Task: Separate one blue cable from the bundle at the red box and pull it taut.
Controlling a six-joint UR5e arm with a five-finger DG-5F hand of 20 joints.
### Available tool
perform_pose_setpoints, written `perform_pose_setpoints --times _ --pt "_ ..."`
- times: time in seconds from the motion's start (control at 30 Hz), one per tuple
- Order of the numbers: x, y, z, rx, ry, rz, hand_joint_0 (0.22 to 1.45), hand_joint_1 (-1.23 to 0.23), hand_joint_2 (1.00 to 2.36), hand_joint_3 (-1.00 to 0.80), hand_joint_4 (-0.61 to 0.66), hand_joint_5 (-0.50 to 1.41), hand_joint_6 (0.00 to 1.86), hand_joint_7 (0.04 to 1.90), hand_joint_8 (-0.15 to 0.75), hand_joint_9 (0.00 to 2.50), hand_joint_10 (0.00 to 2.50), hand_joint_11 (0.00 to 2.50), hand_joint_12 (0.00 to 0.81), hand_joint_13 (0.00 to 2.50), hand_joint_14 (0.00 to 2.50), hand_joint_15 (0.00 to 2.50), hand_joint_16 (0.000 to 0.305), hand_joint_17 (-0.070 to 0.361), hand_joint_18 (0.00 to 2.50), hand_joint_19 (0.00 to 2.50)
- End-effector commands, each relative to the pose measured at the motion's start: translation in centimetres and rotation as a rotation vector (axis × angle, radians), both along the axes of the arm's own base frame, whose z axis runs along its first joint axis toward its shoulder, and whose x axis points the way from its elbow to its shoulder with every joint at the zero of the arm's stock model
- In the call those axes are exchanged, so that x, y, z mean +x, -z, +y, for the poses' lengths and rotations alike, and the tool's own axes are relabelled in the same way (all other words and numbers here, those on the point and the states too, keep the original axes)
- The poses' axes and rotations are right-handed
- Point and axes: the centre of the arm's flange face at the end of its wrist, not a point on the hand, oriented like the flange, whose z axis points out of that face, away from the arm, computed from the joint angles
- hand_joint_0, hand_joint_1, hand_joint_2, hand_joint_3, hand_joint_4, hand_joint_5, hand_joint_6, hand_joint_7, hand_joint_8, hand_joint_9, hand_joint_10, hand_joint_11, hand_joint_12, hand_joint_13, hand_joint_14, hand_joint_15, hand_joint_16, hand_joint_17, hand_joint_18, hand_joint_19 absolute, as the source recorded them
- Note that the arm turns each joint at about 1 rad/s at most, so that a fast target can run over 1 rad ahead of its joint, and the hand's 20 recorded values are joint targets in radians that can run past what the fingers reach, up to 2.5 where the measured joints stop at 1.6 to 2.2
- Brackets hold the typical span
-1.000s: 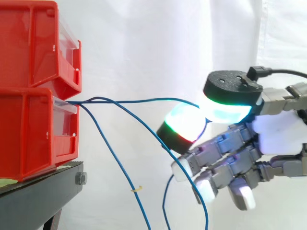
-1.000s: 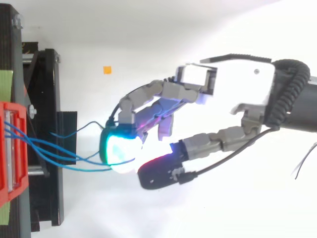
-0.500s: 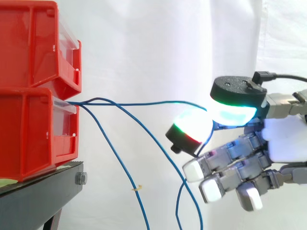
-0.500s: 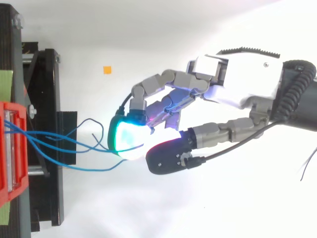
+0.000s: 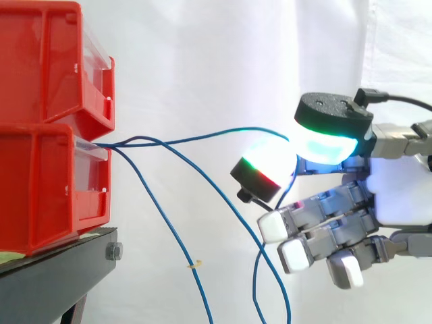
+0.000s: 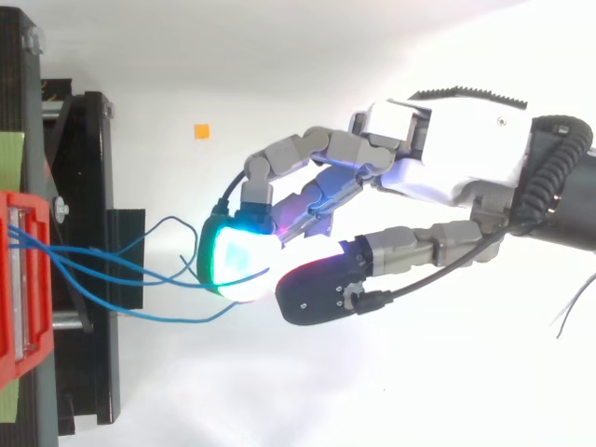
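Hand (image 5: 398,196): thumb and one finger pinch a blue cable (image 5: 216,132).
Cable: arcs from the lower red box (image 5: 47,182).
Loose cables (image 5: 162,223): hanging slack.

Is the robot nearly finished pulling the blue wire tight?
Partly. Done: the robot hand has one blue cable pinched between its glowing pads, apart from the other cables hanging down. In hand: the pull away from the red bin. Left: that cable bows in an arc, so it isn't taut yet.

No legible text, labels or numbers
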Motion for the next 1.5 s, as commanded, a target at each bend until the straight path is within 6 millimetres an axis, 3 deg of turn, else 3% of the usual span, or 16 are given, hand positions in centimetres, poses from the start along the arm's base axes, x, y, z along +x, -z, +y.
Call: perform_pose_setpoints --times 0.0,1.47 --pt "-0.27 0.8 0.05 0.007 -0.002 -0.032 0.44 -0.66 1.58 -0.15 -0.25 -0.02 0.77 1.14 0.332 0.8 0.01 0.35 0.451 0.88 0.02 0.57 0.068 0.154 0.88 0.81" --pt "-0.51 1.08 0.42 -0.104 -0.024 0.003 0.43 -0.65 1.63 -0.16 -0.26 -0.02 0.77 1.17 0.333 0.8 0.01 0.35 0.453 0.86 0.01 0.56 0.069 0.155 0.87 0.8"
